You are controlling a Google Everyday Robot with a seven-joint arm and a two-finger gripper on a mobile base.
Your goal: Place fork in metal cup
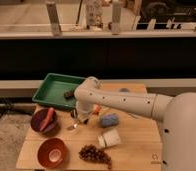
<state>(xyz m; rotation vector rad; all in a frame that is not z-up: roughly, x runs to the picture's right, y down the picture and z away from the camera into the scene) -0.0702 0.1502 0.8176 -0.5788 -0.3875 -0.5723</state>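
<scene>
My gripper (82, 118) hangs at the end of the white arm, low over the wooden table (136, 145), just right of the dark bowl. It is shut. The fork (74, 126), a slim silvery piece, sticks out from under it toward the lower left and looks held in its grip. A small round thing with a dark inside, the metal cup (73, 114), sits right against the gripper's left side. The wrist hides most of both.
A green tray (53, 90) with a dark item lies at the back left. Nearby are a dark bowl (42, 122) holding a red piece, an orange bowl (52, 152), grapes (95, 154), a tipped white cup (109, 139) and a blue-grey object (109, 120).
</scene>
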